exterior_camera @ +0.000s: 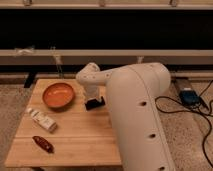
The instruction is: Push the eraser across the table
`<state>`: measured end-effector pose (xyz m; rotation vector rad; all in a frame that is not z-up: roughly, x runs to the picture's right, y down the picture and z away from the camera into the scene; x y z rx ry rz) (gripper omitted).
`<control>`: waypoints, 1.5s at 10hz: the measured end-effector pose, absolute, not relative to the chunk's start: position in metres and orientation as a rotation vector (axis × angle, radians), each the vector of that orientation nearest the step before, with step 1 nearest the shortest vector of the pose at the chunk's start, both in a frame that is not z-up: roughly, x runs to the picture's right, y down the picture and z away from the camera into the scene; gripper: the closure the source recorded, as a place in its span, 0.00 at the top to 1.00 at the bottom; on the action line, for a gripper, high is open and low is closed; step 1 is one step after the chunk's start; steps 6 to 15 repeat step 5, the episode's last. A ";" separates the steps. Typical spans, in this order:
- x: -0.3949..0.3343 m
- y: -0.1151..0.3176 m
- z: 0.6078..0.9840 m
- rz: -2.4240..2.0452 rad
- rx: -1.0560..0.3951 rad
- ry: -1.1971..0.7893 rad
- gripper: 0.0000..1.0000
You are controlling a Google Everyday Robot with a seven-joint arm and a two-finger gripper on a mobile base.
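red oblong thing [43, 144] near worktop [75, 145] front-left | whitish wrapped block [42, 120] behind it | orange bowl [58, 95] further back | tool [93, 101] down right of bowl, fingers, can't tell | eraser [94, 104] right at tool, mid-worktop

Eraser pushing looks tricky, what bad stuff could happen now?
1. The gripper is low on the table right beside the bowl, so a sideways push might bump it.
2. The eraser isn't clearly visible under the gripper; it could slip out from the push.
3. The big arm blocks the table's right side, hiding that edge.
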<state>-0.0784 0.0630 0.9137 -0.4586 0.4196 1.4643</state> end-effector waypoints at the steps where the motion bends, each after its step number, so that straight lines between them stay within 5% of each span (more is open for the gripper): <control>1: -0.077 0.055 0.907 1.462 -0.454 0.406 0.65; 5: -0.079 0.026 0.862 1.454 -0.506 0.390 0.65; 15: -0.079 0.026 0.862 1.454 -0.506 0.390 0.65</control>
